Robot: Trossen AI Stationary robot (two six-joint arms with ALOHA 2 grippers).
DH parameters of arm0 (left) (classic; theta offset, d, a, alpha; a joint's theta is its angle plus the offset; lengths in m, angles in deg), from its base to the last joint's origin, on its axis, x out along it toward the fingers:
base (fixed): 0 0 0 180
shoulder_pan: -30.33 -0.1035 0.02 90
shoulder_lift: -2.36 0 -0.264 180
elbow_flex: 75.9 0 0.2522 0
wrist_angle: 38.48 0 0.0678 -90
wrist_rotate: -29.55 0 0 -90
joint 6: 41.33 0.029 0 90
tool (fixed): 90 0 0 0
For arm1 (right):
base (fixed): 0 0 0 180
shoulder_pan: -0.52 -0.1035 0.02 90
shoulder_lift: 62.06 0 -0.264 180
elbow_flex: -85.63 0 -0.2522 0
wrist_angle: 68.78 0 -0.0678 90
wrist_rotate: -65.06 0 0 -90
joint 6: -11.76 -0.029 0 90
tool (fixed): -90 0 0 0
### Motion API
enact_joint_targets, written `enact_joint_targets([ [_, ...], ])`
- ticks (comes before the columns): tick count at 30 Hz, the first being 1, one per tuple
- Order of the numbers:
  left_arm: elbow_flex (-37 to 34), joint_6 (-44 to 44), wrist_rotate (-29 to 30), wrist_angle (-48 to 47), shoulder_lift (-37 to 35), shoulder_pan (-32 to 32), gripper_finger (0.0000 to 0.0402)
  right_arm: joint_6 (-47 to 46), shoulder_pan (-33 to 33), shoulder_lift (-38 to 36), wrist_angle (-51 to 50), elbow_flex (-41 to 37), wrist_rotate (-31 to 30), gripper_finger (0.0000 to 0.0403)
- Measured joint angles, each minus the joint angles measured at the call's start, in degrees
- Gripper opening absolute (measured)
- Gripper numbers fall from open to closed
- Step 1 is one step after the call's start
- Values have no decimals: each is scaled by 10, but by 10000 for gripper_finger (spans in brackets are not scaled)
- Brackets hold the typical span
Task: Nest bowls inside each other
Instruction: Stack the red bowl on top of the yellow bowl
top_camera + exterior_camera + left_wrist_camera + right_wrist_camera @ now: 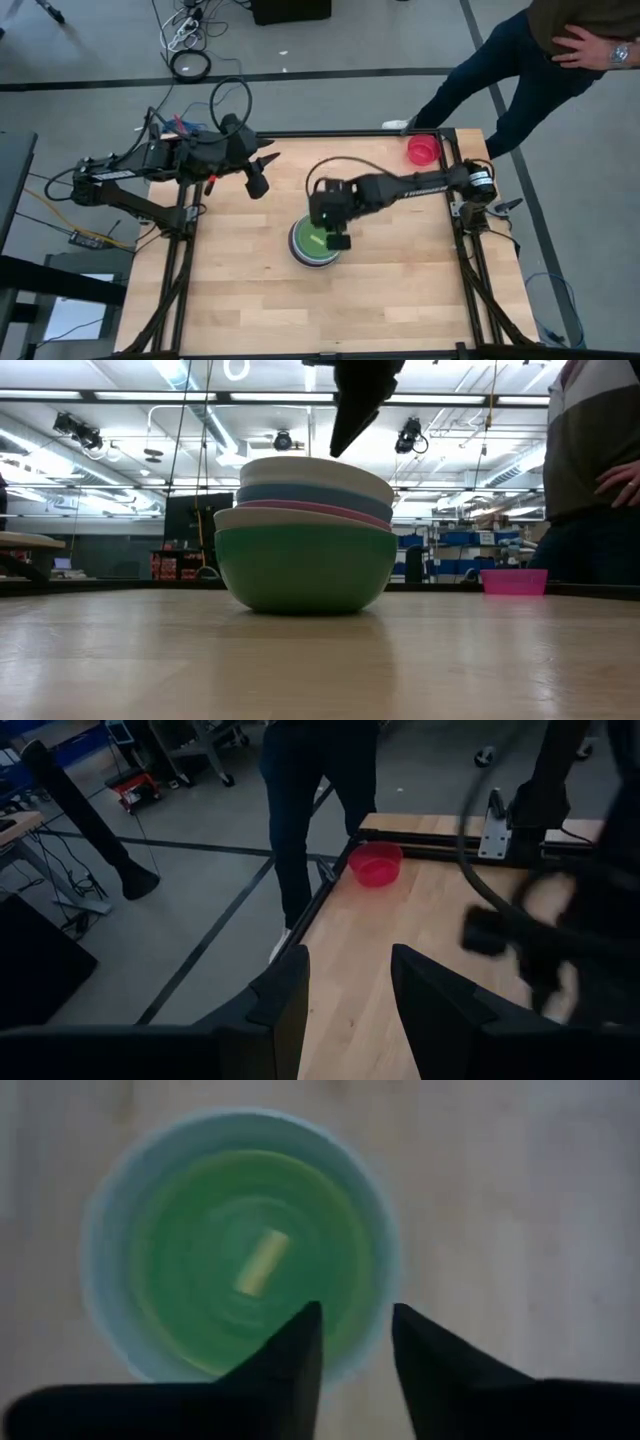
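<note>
— What's under your right gripper (355, 1342)?

— A stack of bowls (240, 1240), seen straight down, on the wooden table (520, 1220). My two dark fingers (300, 1350) stand a little apart just above its near rim, holding nothing.

— And inside?

— The innermost bowl is green (190, 1270), ringed by a pale blue rim. A small yellowish strip (260, 1262) lies in its middle.

Smooth plastic bowls (305, 540) on a matt wood table (400, 290).
</note>
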Motion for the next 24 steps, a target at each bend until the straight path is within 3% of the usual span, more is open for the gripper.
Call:
enact_joint_targets([
  [4, 0, 0, 0, -3, 0, 0, 153, 2, 46, -26, -12, -12, -14, 151],
  [8, 0, -2, 0, -15, -6, 8, 153, 1, 121, -53, 13, -55, 5, 175],
  [13, 0, -12, 0, -28, -18, 22, 153, 8, 206, -119, 104, -148, 84, 180],
  [18, 0, -16, 1, -34, -40, 31, 153, 16, 285, -200, 202, -275, 98, 174],
  [24, 0, -16, 2, -39, -54, 31, 153, -6, 372, -279, 237, -414, 133, 172],
])
